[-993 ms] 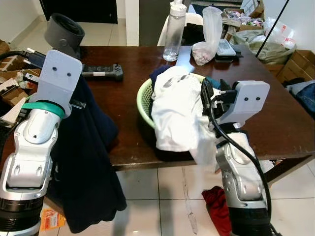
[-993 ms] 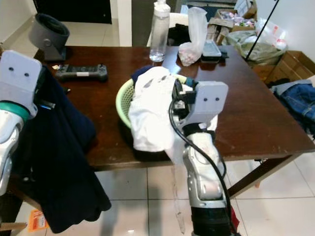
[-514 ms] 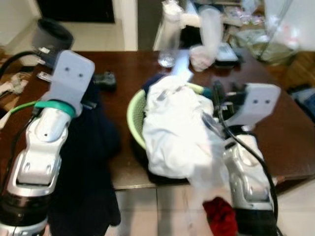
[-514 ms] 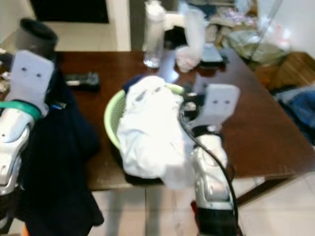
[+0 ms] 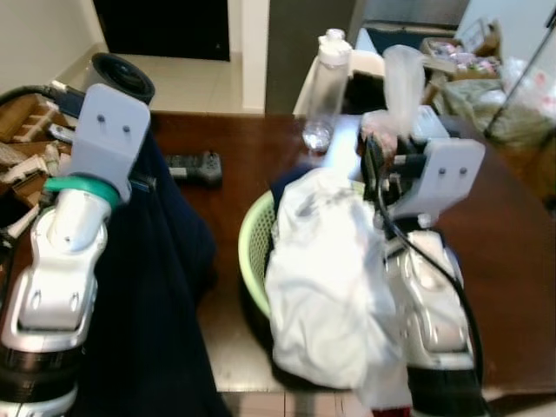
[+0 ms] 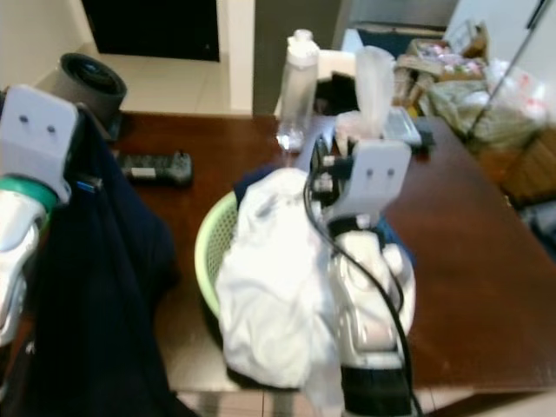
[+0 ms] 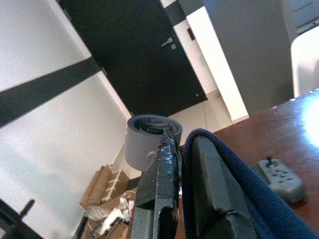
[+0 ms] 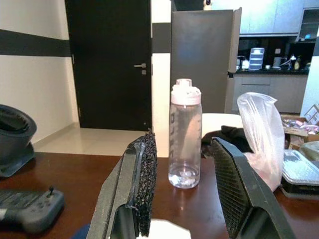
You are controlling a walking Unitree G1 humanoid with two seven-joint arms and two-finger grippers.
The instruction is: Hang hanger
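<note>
Left gripper clamps navy garment, raised beside table | right gripper open, empty, above basket of white laundry

A dark brown wooden table takes up most of the foreground, its polished top catching a pale glare near the far edge. Beyond it the floor is laid with light cream tiles. The wall is off-white with 1 broad black horizontal band across it, and a black door with a metal lever handle is set into it. Next to the door stands a tall grey panel, and past that a kitchen area with pale upper cabinets and a counter. Cardboard boxes sit on the floor by the wall.
</note>
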